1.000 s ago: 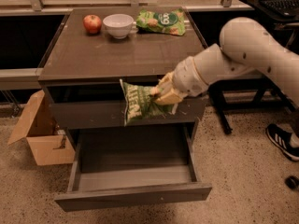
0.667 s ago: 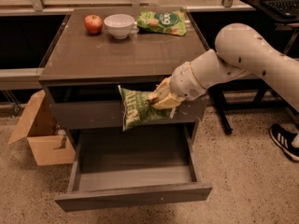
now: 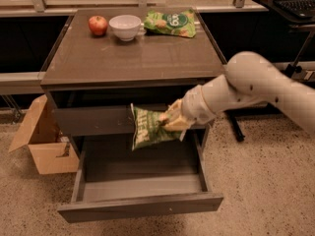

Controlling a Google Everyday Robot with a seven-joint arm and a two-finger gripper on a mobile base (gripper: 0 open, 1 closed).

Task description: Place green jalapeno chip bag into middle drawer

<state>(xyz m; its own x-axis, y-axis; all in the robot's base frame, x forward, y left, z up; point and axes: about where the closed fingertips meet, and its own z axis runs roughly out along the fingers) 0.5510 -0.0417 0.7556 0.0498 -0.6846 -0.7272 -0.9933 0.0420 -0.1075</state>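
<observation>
Gripper (image 3: 169, 123) out in front of the cabinet, clamped on the right edge of the green jalapeno chip bag (image 3: 147, 130). The bag hangs just to its left, in the air, not touching anything below. Straight beneath the gripper, the middle drawer (image 3: 140, 208) stands pulled open, grey floor showing. Up behind it on the cabinet top (image 3: 133, 58): apple (image 3: 98, 25), white bowl (image 3: 125, 26), another green bag (image 3: 170, 22). Far left, low, a cardboard box (image 3: 42, 139).

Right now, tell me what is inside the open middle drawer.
The middle drawer shows only bare grey floor; nothing lies on the visible part. The gripper, at the drawer's back right, holds the green jalapeno chip bag above it; the bag and gripper cover the rear floor.
</observation>
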